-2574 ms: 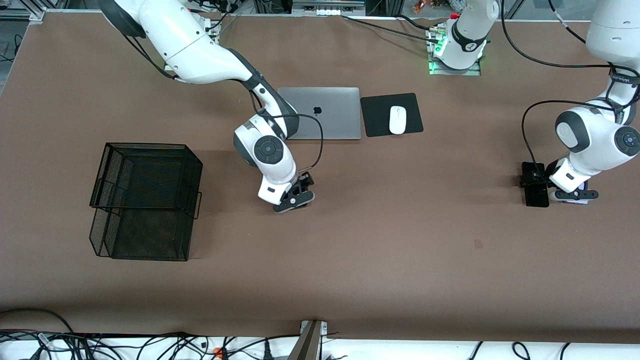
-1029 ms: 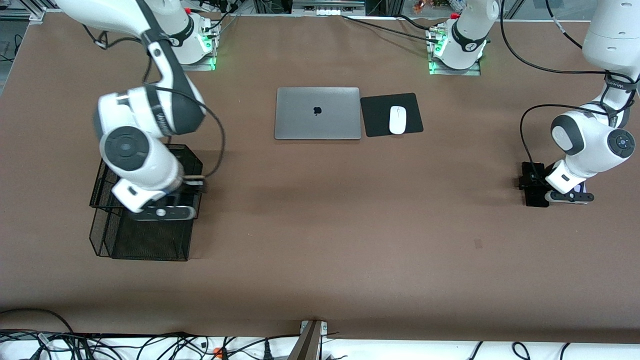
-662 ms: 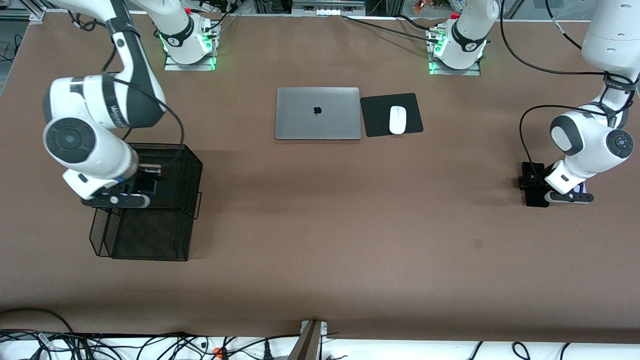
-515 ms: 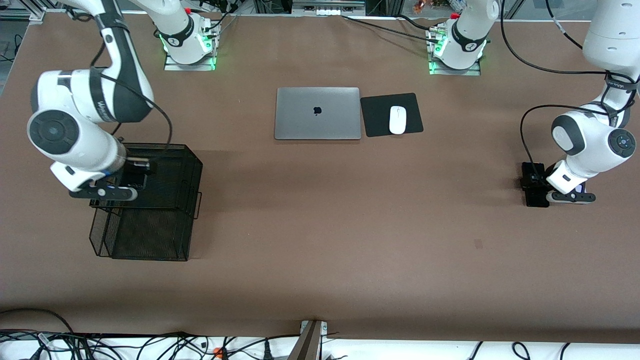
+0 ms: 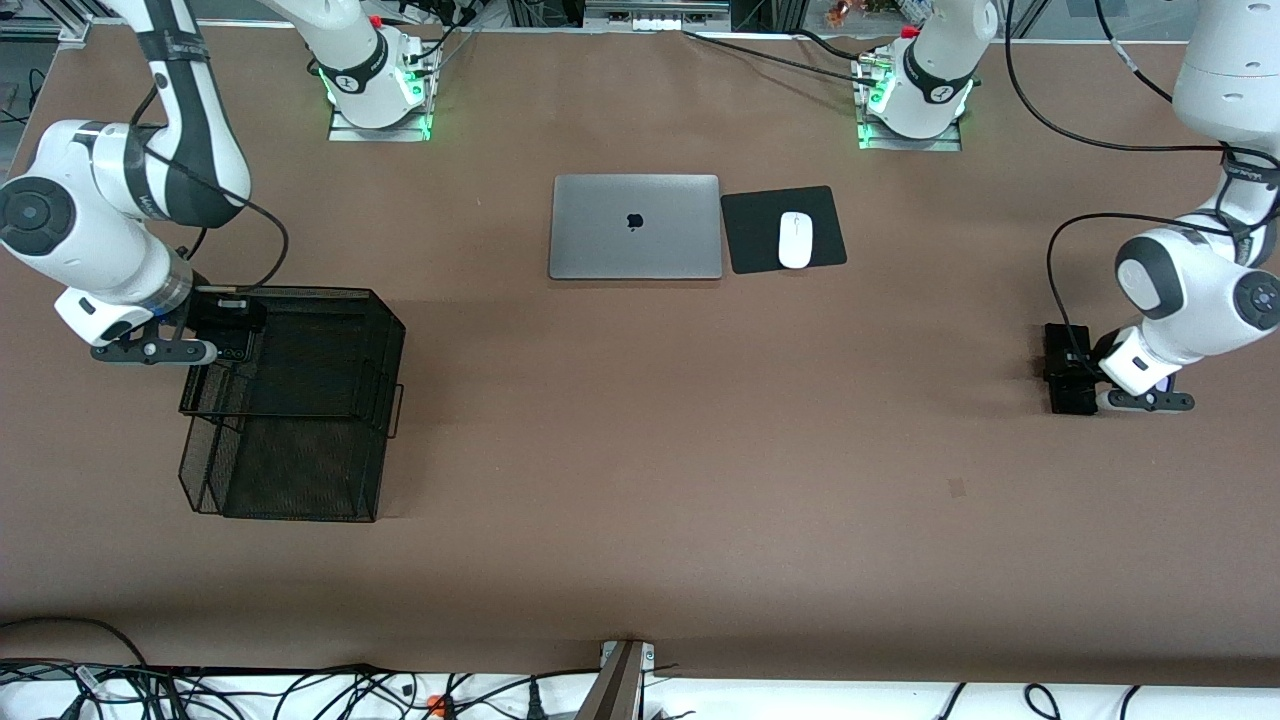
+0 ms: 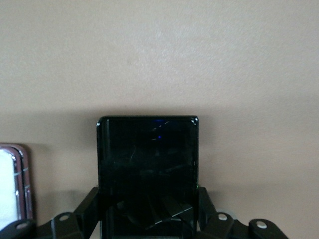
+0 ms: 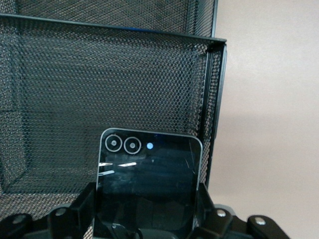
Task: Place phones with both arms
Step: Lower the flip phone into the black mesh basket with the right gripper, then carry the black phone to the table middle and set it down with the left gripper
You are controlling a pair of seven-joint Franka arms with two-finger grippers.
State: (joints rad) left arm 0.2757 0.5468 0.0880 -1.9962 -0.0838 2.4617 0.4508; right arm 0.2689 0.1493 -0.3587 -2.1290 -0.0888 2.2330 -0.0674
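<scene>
Neither phone placed yet: right gripper (image 5: 215, 325) clamps small squarish black phone (image 7: 148, 181) over black mesh basket (image 5: 300, 400); left gripper (image 5: 1085, 372) clamps long black slab phone (image 6: 147, 174) at worktop (image 5: 700, 450).

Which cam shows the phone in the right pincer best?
Right wrist view: the phone fills the foreground, its two camera rings clear, clamped in the right pincer over the mesh basket. Front view shows only a dark shape at the basket's corner. Left wrist view doesn't show it.
</scene>
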